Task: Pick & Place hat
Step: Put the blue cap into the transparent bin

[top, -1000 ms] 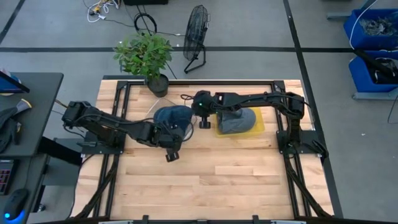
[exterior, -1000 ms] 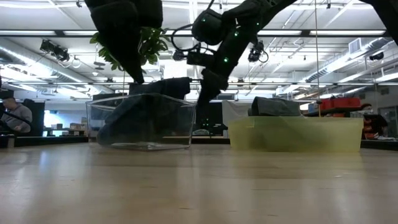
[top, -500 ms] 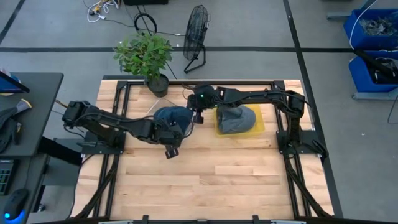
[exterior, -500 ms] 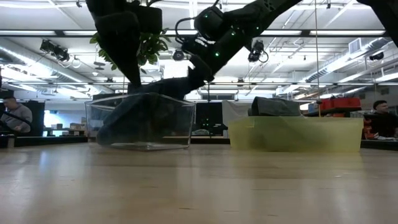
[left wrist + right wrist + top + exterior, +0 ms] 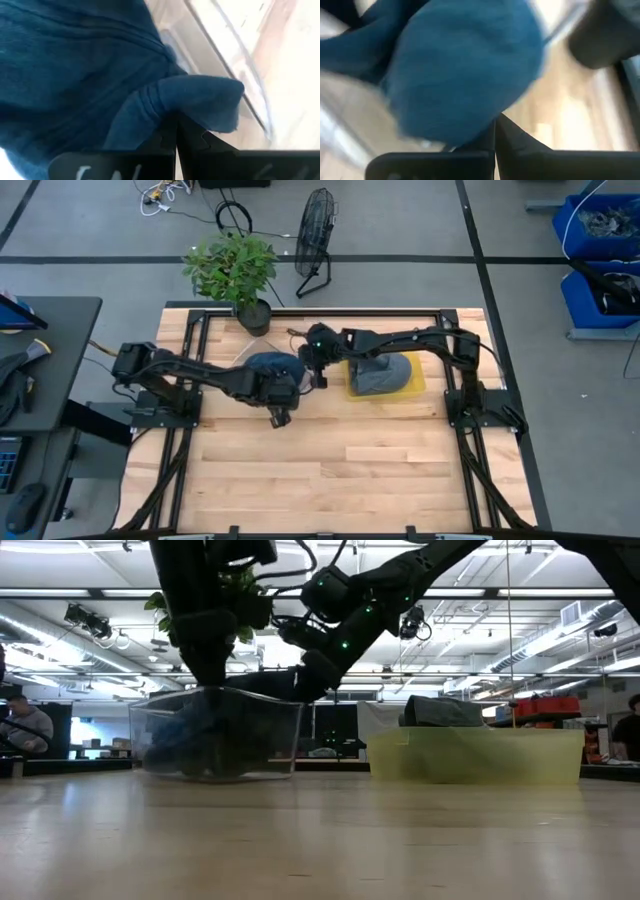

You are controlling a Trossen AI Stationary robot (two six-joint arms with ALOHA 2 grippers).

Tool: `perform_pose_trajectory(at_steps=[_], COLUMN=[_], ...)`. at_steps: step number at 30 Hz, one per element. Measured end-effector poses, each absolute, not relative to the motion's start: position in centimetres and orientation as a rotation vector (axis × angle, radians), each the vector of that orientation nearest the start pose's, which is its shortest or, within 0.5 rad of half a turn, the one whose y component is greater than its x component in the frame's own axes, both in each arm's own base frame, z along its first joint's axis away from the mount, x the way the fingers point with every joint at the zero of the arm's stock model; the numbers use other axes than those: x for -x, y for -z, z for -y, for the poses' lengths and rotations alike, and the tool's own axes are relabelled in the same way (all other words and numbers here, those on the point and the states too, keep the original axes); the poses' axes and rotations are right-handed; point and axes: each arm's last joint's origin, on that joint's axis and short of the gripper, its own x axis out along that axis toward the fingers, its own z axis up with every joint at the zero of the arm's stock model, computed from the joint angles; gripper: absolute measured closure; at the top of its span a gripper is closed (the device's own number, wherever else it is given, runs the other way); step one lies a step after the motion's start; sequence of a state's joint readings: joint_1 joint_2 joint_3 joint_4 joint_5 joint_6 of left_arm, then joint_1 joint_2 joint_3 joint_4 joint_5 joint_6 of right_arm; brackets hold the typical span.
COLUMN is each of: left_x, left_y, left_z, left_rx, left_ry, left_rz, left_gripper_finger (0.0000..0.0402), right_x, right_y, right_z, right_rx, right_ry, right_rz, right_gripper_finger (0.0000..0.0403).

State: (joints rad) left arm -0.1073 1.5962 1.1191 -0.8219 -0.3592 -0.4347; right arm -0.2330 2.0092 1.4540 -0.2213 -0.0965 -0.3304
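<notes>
A blue knit hat (image 5: 272, 366) lies in a clear plastic bin (image 5: 214, 735) on the table's far left part. My left gripper (image 5: 281, 388) is at the hat's near side, shut on it. My right gripper (image 5: 317, 366) is shut and at the hat's right side, over the bin's right rim (image 5: 298, 705). In the left wrist view the hat (image 5: 90, 70) fills the left half of the picture; in the right wrist view the hat (image 5: 465, 70) looms just past the fingertips. A grey hat (image 5: 381, 372) rests in a yellow bin (image 5: 476, 755) to the right. My left gripper pinches a bunched fold of the blue hat's edge (image 5: 192, 102) between its two shut fingers, coming from the table's near side and slanting down. The rest of the hat lies in the clear bin. My right gripper has its shut fingertips against the hat's right side (image 5: 470, 127), coming from the right and slanting down; whether cloth is caught between them cannot be told.
A potted plant (image 5: 235, 270) stands at the table's far left corner, and a fan (image 5: 315, 240) on the floor beyond it. The yellow bin (image 5: 416, 385) sits close to the right of the clear bin. Bare wood (image 5: 340, 470) covers the table's near half.
My right gripper has moved left from beside the yellow bin to the blue hat's right side. My left gripper has shifted down and toward the far edge. The hat has sunk from above the bin's rim into the bin, which has slid a little to the left.
</notes>
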Motion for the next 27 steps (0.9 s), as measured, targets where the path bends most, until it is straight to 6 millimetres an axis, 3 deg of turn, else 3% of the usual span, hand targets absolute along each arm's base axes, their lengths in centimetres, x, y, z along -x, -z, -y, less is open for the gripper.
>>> perform_pose_trajectory(at_steps=[7, 16, 21, 27], left_x=[-29.0, -27.8, -26.9, -27.3], left_y=[-21.7, -24.5, -26.4, -27.4], left_z=[0.5, 1.5, 1.7, -0.3], left_rx=[0.076, 0.121, 0.064, 0.046], left_ry=[-0.548, -0.520, -0.615, -0.782], left_rz=[-1.243, -1.116, -0.983, -0.836], left_gripper_finger=[0.0399, 0.0399, 0.0399, 0.0399], right_x=[-42.9, -42.2, -41.1, -39.7], right_y=[-18.8, -18.7, -20.7, -25.1], right_z=[8.1, 9.3, 9.6, 7.9], right_rx=[0.317, 0.432, 0.421, 0.275], right_ry=[-0.104, 0.063, 0.076, 0.020], right_rz=[-0.845, -0.956, -0.967, -0.841], right_gripper_finger=[0.0403, 0.0403, 0.0400, 0.0401])
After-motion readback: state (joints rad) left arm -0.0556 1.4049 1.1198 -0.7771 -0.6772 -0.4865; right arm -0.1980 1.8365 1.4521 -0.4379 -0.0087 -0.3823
